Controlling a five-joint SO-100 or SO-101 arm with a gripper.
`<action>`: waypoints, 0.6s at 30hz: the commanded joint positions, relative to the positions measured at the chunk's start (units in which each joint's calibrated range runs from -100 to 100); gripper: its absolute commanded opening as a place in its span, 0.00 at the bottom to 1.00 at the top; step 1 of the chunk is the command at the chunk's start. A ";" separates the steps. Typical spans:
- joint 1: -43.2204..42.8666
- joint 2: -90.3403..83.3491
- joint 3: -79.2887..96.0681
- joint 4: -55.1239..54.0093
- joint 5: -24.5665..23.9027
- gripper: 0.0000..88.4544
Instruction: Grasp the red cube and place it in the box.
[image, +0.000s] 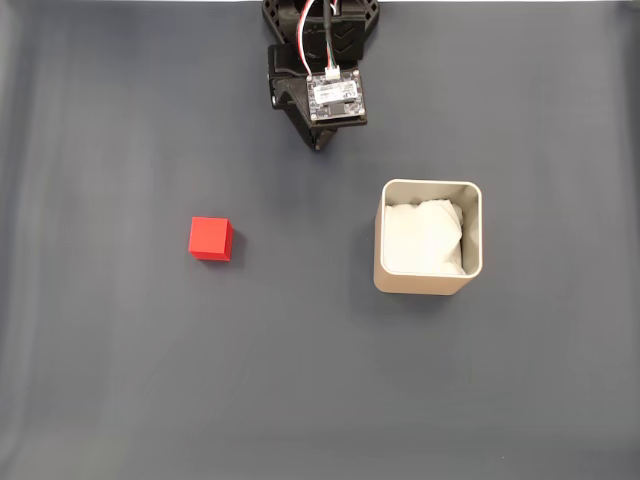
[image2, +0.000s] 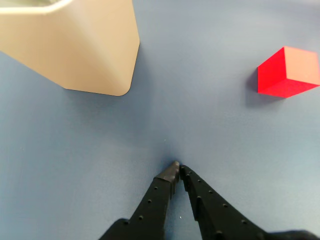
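Grey mat (image: 120, 380) | 1 red cube (image: 211, 239) | 1 box (image: 428, 283) | 1 pincer (image2: 177, 168) closed

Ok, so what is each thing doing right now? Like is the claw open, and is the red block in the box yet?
gripper: shut, holding nothing, tips above bare table.
red cube: lying flat on the table, not gripped, apart from the box.
box: upright, open on top, crumpled white paper inside, no cube in it.
table: grey, bare between cube and box.
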 joint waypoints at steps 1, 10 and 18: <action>0.13 -1.39 0.55 0.95 0.49 0.01; 0.13 -1.39 0.55 0.95 0.49 0.01; -0.23 -1.39 0.55 0.95 0.49 0.01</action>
